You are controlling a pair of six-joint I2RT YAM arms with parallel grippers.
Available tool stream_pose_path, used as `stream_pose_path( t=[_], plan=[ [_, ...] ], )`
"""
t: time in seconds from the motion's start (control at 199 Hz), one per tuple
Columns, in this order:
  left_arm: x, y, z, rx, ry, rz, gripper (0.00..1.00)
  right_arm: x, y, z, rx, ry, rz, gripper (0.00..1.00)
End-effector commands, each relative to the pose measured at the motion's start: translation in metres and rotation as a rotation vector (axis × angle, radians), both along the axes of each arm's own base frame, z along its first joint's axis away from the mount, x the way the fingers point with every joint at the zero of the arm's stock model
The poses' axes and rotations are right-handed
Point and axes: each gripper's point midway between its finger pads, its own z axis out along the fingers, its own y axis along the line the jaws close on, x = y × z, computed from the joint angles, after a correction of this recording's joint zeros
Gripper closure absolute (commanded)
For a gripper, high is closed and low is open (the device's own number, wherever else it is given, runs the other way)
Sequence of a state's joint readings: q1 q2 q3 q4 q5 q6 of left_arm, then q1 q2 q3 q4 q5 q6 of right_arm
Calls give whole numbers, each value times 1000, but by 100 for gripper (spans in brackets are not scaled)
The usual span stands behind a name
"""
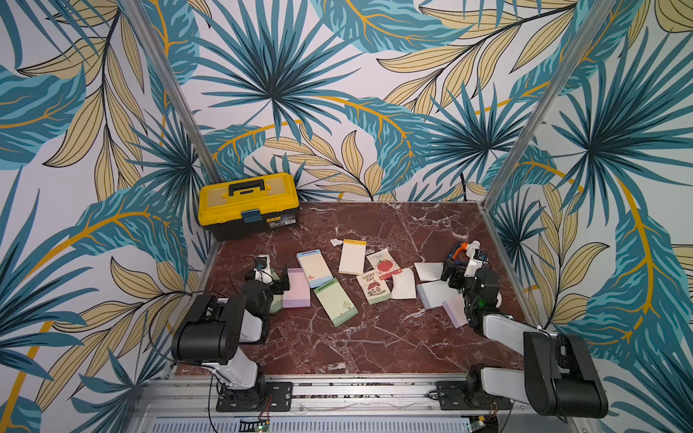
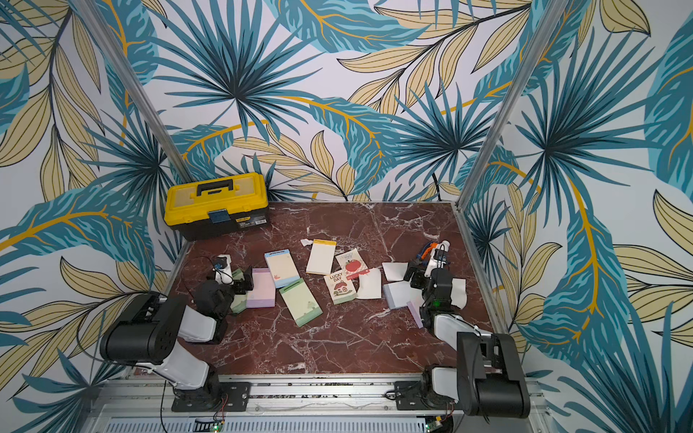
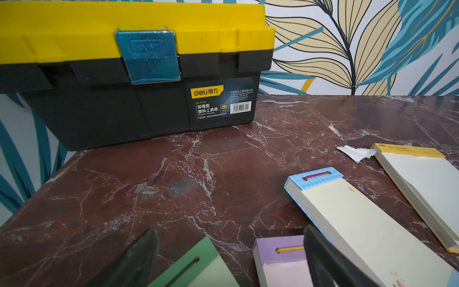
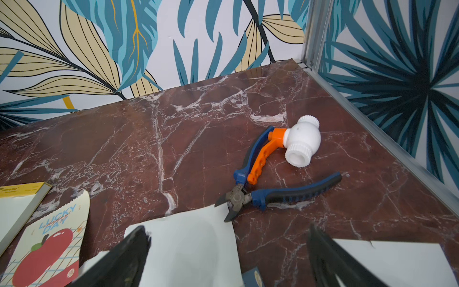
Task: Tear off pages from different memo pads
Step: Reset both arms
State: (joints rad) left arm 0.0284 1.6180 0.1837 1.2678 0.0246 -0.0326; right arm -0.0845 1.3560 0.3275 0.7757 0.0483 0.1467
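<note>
Several memo pads lie mid-table: a lilac pad (image 1: 297,288), a blue-topped pad (image 1: 314,267), a green pad (image 1: 335,301), a yellow-topped cream pad (image 1: 352,256) and a LUCKY DAY house pad (image 1: 373,288). Loose pages lie to their right: an apple page (image 4: 49,248), white pages (image 1: 404,284) (image 4: 183,243) and a lilac page (image 1: 455,309). My left gripper (image 3: 229,248) hangs open and empty over the lilac pad (image 3: 278,251) and a green-headed sheet (image 3: 198,263). My right gripper (image 4: 227,238) is open and empty, low over the white page.
A yellow and black toolbox (image 1: 247,204) stands at the back left corner. Blue-handled pliers (image 4: 273,196) and a white fitting with an orange handle (image 4: 300,141) lie near the right wall rail. A small torn paper scrap (image 3: 355,152) sits by the cream pad.
</note>
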Motion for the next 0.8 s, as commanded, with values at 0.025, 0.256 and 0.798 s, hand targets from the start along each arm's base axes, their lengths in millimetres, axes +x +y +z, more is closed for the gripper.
stream_pose_path(
  t=[0.025,0.256,0.798],
  plan=[
    [6,4,28,20,-100,5,6,13,1,14,-38,-53,6,1],
    [24,10,21,10,-15,39,4,15,7,2,-51,-58,25,0],
    [36,14,15,9,57,58,0,21,9,-2,-81,-28,10,0]
  ],
)
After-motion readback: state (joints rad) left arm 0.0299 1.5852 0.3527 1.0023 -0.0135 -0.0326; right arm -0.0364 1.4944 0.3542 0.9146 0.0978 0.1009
